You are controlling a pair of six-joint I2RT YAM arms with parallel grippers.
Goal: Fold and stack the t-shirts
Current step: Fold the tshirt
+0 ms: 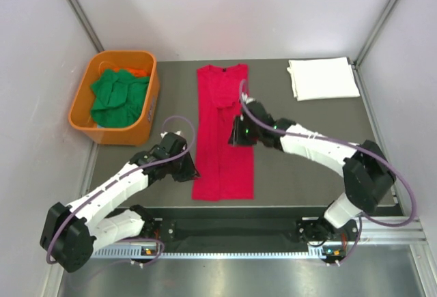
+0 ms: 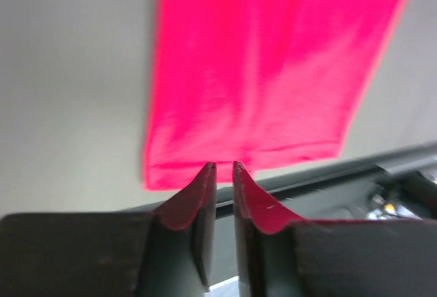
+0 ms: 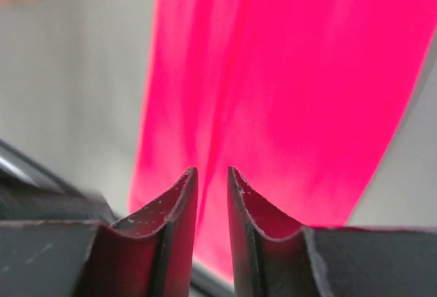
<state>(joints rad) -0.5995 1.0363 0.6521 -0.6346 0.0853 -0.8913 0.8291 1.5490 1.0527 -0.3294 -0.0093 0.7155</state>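
A bright red t-shirt (image 1: pixel 222 140), folded lengthwise into a long strip, lies flat mid-table; it also shows in the left wrist view (image 2: pixel 266 72) and the right wrist view (image 3: pixel 287 85). My left gripper (image 1: pixel 189 168) hovers just off the shirt's near-left hem corner, its jaws a narrow gap apart and empty (image 2: pixel 224 167). My right gripper (image 1: pixel 239 133) is over the shirt's right edge about halfway along, its jaws slightly apart and empty (image 3: pixel 212 171). A white t-shirt (image 1: pixel 322 77) lies folded at the back right. Green t-shirts (image 1: pixel 117 97) lie crumpled in the tub.
An orange plastic tub (image 1: pixel 147 116) stands at the back left. Grey walls with metal rails close in the left, right and back. A dark rail (image 1: pixel 273 225) runs along the table's near edge by the arm bases.
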